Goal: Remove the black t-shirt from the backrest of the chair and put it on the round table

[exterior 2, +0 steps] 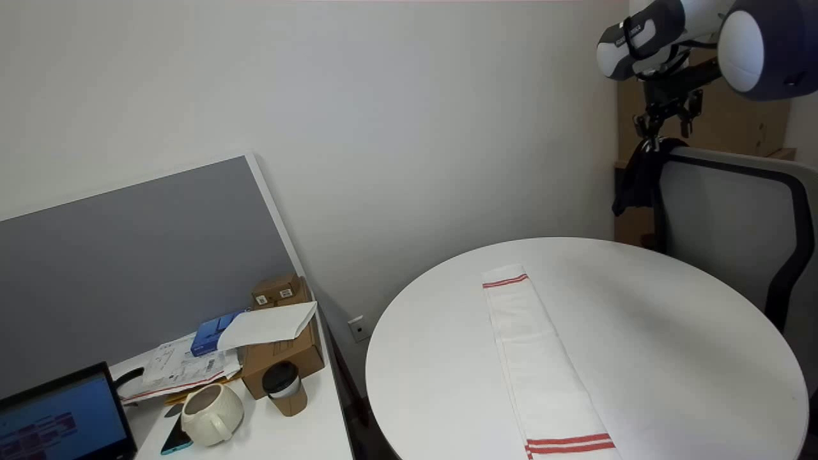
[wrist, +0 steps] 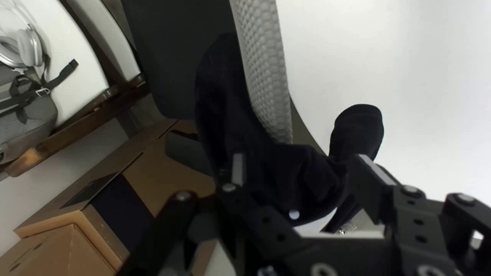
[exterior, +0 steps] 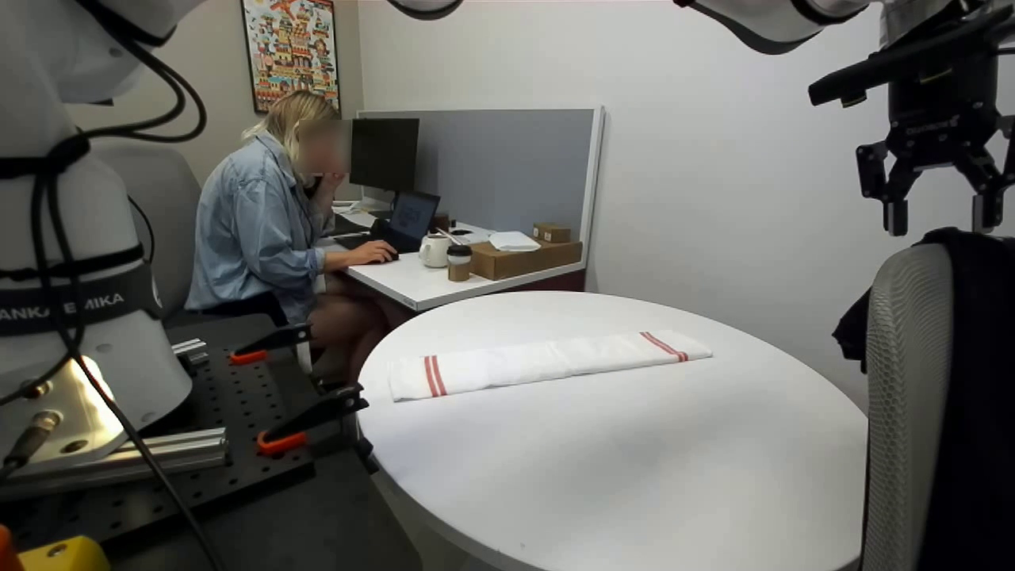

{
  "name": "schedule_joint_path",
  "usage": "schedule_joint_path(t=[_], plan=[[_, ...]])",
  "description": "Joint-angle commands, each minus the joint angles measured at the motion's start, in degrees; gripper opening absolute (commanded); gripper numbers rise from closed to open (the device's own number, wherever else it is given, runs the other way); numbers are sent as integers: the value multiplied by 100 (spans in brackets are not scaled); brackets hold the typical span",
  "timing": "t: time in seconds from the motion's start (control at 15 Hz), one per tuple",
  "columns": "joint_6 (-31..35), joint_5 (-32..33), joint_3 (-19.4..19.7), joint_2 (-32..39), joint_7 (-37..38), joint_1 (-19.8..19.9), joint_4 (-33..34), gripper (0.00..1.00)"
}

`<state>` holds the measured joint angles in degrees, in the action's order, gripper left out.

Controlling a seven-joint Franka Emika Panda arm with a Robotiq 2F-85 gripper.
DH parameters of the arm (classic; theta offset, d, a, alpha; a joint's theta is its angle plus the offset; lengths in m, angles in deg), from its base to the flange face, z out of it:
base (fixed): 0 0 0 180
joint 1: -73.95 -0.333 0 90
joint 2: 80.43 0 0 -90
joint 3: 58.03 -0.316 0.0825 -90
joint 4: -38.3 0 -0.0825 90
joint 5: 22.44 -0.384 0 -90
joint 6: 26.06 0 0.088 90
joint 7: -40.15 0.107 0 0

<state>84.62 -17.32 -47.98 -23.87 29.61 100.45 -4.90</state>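
White with red stripes, a folded towel (exterior: 551, 363) lies on the round table (exterior: 634, 476), mid-frame in an exterior view. At the right edge stands the chair (exterior: 908, 349); above it, upper right, the gripper (exterior: 941, 216) is empty, its fingers (exterior: 895, 218) wide apart, probably to straddle the black shirt (exterior: 979, 381) draped over the chair. The frame cuts off the shirt's lower part; whether the fingers touch it is unclear.
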Motion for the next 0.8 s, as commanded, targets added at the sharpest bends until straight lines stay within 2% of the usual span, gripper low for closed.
schedule_joint_path(t=[0.0,0.2,0.33,0.47,0.53,0.73], plan=[[-272,-89,-60,386,-67,107,665,39],[-227,-70,-52,389,-59,96,609,14],[-218,-63,-52,390,-59,103,633,7],[-251,-61,-58,351,-54,97,647,11],[-255,-69,-67,322,-54,95,661,7],[-264,-96,-95,224,-67,113,642,9]])
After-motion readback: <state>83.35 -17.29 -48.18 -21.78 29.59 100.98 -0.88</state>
